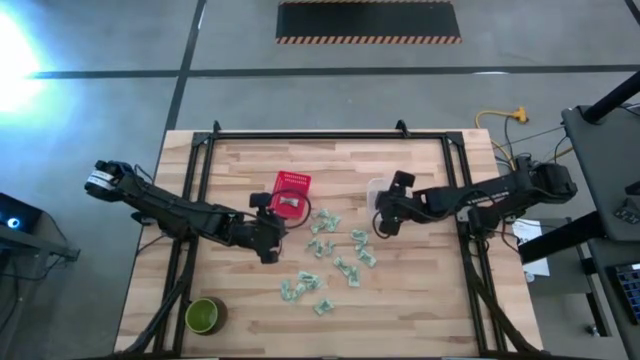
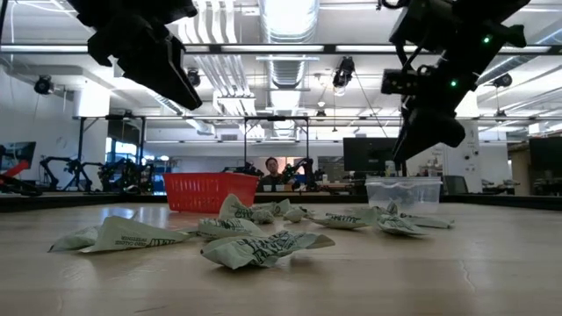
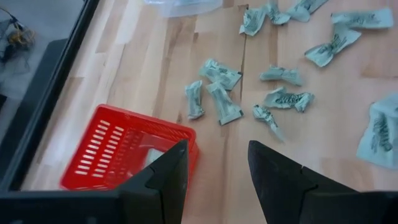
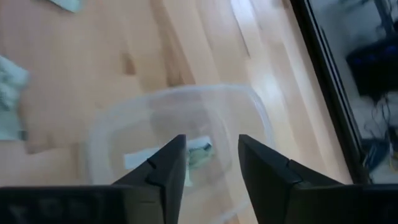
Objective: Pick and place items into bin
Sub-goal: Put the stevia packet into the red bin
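1. While both arms hang above the wooden table (image 1: 420, 300), a round green bowl (image 1: 204, 316) stands alone at the near left corner.
2. The left gripper (image 1: 268, 246) is raised over the table, just near of the red basket (image 1: 289, 193); its fingers (image 3: 168, 180) are spread apart and hold nothing.
3. The red basket stands left of the middle, toward the far side, and something pale lies inside it (image 3: 151, 156).
4. Many small green-and-white packets (image 1: 330, 262) lie scattered on the wood from the middle to the near side, between the two grippers, all outside the basket.
5. A clear plastic container (image 4: 180, 134) stands right of the basket, and one packet (image 4: 199, 154) lies in it.
6. The right gripper (image 1: 384, 222) hovers over this container; its fingers (image 4: 261, 171) are released, with the gap empty.
7. In the room behind the table a person (image 2: 271, 167) is visible.
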Controlling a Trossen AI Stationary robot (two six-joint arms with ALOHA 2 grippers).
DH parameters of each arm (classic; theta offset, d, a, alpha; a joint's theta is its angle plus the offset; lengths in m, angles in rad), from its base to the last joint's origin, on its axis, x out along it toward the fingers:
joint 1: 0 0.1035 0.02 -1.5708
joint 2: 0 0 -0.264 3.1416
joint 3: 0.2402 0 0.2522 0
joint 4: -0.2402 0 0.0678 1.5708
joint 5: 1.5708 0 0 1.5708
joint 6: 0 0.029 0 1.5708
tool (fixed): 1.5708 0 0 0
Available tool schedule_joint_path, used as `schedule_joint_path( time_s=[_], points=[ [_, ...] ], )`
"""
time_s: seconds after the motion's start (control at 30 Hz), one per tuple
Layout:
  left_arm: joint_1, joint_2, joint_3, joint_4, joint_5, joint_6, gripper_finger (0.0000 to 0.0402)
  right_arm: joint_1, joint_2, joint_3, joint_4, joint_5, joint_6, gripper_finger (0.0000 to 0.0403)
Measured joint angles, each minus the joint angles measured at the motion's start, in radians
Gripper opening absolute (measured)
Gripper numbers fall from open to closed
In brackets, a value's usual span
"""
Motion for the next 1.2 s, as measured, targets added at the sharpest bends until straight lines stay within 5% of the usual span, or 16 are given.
schedule_joint_path(
  time_s=[0.37,0.63,0.9,1.2],
  points=[
    [-0.053,0.031,-0.003,0.04,0.107,-0.109,0.015,0.116,0.0,0.001,0.035,-0.006,-0.105,0.0126],
    [-0.083,0.119,-0.001,0.095,0.311,-0.225,0.015,0.178,0.0,0.0,0.058,-0.076,-0.092,0.011],
    [-0.077,0.23,0.0,0.276,0.206,-0.074,0.015,0.186,0.0,0.0,0.066,-0.079,-0.112,0.0095],
    [-0.04,0.328,0.006,0.289,0.122,-0.05,0.015,0.186,0.0,0.0,0.068,-0.079,-0.101,0.0083]
  ],
)
